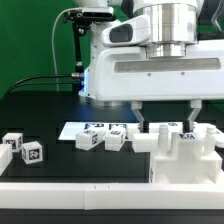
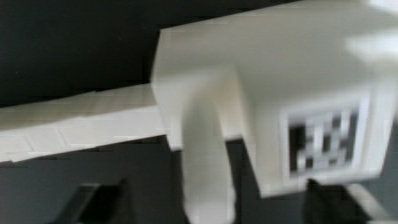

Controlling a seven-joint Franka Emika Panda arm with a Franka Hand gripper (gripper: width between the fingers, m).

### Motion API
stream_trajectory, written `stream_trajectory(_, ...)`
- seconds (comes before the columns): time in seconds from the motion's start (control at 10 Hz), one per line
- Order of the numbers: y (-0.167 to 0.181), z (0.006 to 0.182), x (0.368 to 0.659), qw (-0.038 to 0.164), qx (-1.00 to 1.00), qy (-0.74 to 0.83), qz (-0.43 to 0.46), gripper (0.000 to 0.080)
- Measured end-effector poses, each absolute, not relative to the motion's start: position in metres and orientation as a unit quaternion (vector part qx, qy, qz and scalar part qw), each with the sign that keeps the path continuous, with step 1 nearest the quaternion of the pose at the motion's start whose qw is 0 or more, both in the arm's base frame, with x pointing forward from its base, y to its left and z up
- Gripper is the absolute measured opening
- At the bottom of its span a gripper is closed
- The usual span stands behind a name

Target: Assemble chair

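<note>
pincer: jaws spread wide, nothing clamped, pointing straight down at the exterior view's right

fingers: one on each side of the chair's top; can't tell from the exterior view whether touching or not

chair: chunky white joined block directly under the pincer, near-right on the table, upper bits poking up between the fingers

wrist view: pretty blurry, but shows a white upright part of the chair between the two dark fingertips, with a gap on each side, so no squeeze

tag: black-and-white square on the chair's block face, close to one fingertip

loose blocks: two small tagged pieces just left of the chair, by the marker board

far-left blocks: two more, well apart from the pincer

border rail: white, along the near edge

table: black
</note>
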State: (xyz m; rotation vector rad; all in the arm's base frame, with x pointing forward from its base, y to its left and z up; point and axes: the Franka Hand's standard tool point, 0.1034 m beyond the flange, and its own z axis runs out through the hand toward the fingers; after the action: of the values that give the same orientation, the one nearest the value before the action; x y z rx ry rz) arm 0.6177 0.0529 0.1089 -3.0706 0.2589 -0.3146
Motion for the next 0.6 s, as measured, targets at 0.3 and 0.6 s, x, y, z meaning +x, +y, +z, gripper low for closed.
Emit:
stream_trajectory(0.3, 0.046, 0.118, 0.64, 0.022, -0.995, 0.092, -0.032, 0.0645)
stream_trajectory(0.6, 0.047, 0.117, 0.656, 0.018, -0.994, 0.092, 0.052, 0.0648)
